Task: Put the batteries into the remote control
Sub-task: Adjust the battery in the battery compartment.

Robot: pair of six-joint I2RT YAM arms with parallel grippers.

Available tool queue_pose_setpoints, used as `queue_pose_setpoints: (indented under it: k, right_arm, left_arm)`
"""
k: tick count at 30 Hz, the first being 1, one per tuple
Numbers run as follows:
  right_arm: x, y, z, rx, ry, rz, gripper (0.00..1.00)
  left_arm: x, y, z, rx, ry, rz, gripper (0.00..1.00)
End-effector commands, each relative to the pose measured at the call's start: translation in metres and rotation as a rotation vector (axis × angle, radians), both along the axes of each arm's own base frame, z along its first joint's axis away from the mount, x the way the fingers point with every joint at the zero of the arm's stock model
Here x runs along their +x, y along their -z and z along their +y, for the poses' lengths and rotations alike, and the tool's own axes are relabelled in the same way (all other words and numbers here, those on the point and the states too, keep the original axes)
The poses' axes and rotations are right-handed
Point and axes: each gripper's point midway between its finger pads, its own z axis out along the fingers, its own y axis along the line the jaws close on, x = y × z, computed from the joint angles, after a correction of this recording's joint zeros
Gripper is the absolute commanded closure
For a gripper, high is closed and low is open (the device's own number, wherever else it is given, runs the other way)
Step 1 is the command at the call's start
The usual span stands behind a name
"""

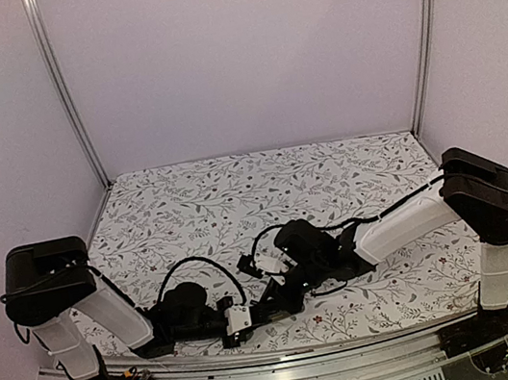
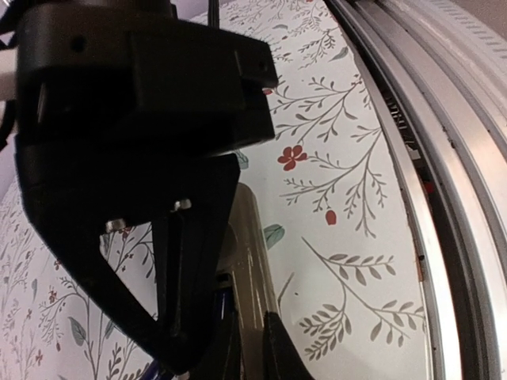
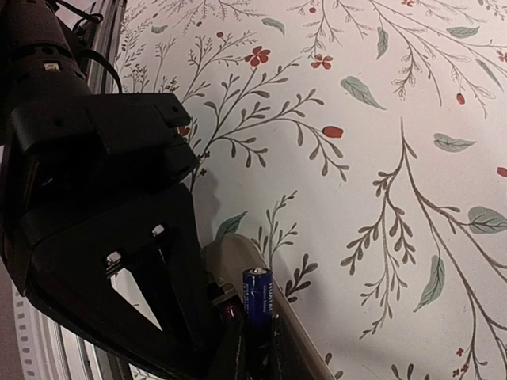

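Observation:
In the left wrist view my left gripper [image 2: 253, 358] is shut on the remote control [image 2: 252, 253], which shows its greyish back above the floral cloth. In the right wrist view my right gripper [image 3: 258, 354] is shut on a blue battery [image 3: 257, 294] that stands upright. It is held right over the remote control [image 3: 238, 257], at the dark battery recess [image 3: 224, 305]. I cannot make out a second battery for certain. In the top view both grippers meet near the front middle, left gripper [image 1: 254, 315] and right gripper [image 1: 274, 296], and they hide the remote.
The floral cloth [image 1: 264, 188] covers the table. A metal rail [image 2: 444, 198] runs along the near edge, close to the left gripper. Black cables [image 1: 184, 265] loop over the cloth behind the grippers. Each arm's black body fills the left of the other's wrist view.

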Motion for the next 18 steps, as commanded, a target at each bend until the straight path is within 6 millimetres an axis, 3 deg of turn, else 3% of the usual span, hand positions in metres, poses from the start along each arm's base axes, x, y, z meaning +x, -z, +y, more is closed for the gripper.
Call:
queue_pose_setpoints:
  k: [1,4,8,11,15,18]
  right_arm:
    - [-0.009,0.024,-0.007,-0.057,-0.031,0.028,1.0]
    - [-0.013,0.031,-0.022,-0.106,-0.032,0.011,1.0]
    - [-0.015,0.025,-0.04,-0.13,-0.057,-0.062,1.0]
    - [-0.01,0.02,-0.04,-0.141,-0.074,-0.111,1.0]
    - [-0.007,0.033,-0.045,-0.2,-0.101,-0.137,1.0]
    - [-0.011,0.029,-0.038,-0.172,-0.132,-0.131,1.0]
  left_arm:
    - [-0.019,0.032,0.018,0.119,0.043,0.063,0.89]
    - [-0.018,0.034,0.02,0.124,0.038,0.064,0.89]
    - [-0.019,0.034,0.022,0.125,0.045,0.059,0.89]
    - [-0.019,0.033,0.021,0.12,0.05,0.06,0.89]
    - [-0.019,0.033,0.022,0.12,0.05,0.054,0.89]
    - [-0.019,0.033,0.022,0.119,0.049,0.054,0.89]
